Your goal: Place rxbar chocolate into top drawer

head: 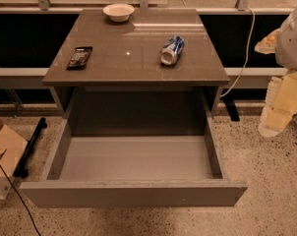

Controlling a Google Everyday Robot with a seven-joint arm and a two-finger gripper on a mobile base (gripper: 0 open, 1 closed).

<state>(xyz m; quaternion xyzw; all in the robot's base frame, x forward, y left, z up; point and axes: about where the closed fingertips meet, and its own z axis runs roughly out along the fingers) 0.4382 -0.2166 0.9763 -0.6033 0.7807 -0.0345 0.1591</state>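
- Only 1 camera view here: the rxbar chocolate (80, 56), a small flat black rectangular wrapper bar, lies on the left side of the glossy brown cabinet top (129, 65). It's well apart from the crushed blue-and-silver can (171, 49) and the small white bowl (118, 12).
- The wide shallow grey top drawer (133, 193) is pulled out below.
- We reckon the bar's light and a bit bendy, with a slick wrapper, so we'd pinch it across its narrow width near the middle.
- The cream-padded gripper (279, 104) hangs off the cabinet's right side, well apart from the bar. It's open.
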